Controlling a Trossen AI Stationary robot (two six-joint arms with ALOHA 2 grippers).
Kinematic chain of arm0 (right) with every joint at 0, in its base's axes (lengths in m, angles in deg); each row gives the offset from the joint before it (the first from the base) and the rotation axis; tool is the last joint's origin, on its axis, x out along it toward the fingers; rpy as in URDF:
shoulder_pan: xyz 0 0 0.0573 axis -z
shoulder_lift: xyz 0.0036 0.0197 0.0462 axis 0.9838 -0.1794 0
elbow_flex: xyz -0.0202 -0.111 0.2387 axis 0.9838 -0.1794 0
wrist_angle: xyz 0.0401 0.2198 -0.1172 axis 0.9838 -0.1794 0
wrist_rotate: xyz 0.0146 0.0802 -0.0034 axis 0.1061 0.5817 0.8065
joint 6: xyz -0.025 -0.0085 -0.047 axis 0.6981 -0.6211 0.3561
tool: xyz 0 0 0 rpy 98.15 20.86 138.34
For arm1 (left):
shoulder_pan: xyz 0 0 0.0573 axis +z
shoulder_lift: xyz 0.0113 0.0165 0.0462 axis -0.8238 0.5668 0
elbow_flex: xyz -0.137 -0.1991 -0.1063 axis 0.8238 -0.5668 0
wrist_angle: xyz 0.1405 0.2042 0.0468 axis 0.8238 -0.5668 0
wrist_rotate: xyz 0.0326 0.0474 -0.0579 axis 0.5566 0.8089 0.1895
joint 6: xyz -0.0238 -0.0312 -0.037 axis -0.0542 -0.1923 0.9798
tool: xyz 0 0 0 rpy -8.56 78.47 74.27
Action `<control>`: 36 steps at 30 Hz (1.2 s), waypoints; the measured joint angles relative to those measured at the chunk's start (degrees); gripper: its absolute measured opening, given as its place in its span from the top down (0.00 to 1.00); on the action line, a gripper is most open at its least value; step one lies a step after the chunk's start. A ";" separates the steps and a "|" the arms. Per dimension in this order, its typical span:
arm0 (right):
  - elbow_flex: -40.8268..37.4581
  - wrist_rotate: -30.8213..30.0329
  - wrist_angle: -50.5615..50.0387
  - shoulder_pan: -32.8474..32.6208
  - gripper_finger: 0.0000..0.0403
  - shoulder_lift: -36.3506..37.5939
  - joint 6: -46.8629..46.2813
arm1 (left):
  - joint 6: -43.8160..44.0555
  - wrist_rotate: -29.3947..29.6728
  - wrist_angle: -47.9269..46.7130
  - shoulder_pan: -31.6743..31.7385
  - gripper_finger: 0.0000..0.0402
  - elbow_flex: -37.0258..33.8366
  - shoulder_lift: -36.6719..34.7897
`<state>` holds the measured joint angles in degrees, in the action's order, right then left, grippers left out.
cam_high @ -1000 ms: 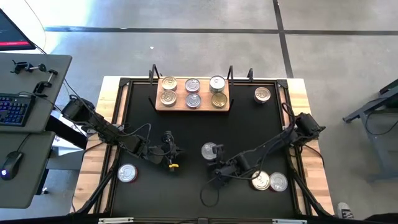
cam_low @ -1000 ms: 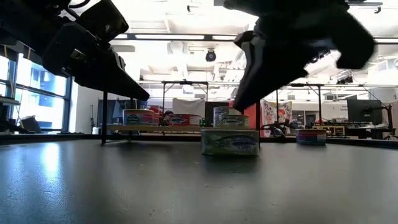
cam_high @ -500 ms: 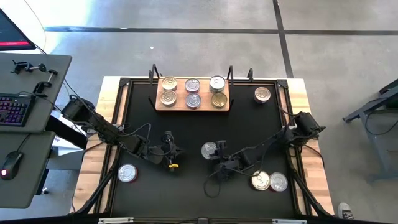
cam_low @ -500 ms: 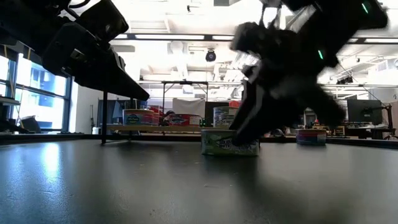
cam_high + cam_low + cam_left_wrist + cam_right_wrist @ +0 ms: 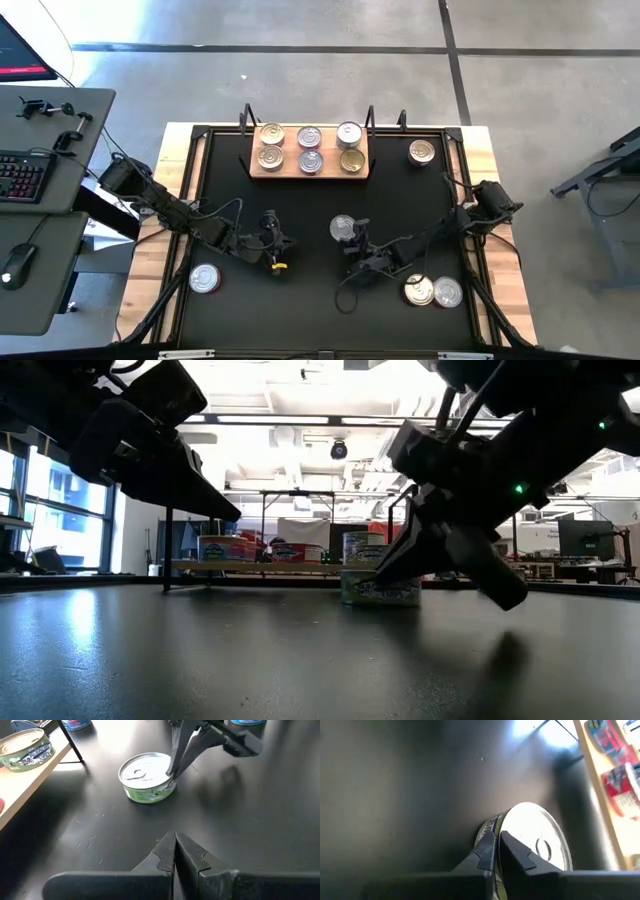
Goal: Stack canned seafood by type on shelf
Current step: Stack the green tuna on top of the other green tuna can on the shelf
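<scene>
A tin of canned seafood (image 5: 343, 227) with a silver lid and a green label stands flat on the black mat's middle. It also shows in the left wrist view (image 5: 145, 772) and in the low view (image 5: 380, 588). My right gripper (image 5: 353, 243) is shut, its tips at the tin's near side. To the left, my left gripper (image 5: 278, 246) hangs shut above the mat (image 5: 175, 840) and touches nothing. At the far edge stands the shelf (image 5: 330, 171), bearing several tins in two rows. My right gripper touches the tin's side wall just under the lid's rim (image 5: 171, 776) with its shut fingertips (image 5: 487, 845). The fingers slant down at it from the table's near right. The tin stands upright, its base on the mat.
One loose tin (image 5: 423, 151) stands right of the shelf. Another (image 5: 204, 279) stands at the near left. Two more (image 5: 418, 290) (image 5: 447, 292) stand at the near right beside my right arm. The black mat (image 5: 300, 310) lies in a wooden frame.
My right gripper has come down and gone toward the table's far edge, up against the middle tin, tipping more steeply. The tin has slid a little along the mat toward the far edge and has stayed upright.
</scene>
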<state>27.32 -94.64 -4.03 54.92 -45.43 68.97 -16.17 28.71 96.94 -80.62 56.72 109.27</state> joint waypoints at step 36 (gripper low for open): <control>13.39 7.74 -17.61 30.33 1.00 12.31 18.91 | -0.56 -0.02 2.86 0.00 1.00 0.02 -0.04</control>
<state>40.71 -86.91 -21.64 85.25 -33.13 87.88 -16.73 28.69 99.79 -80.62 56.74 109.23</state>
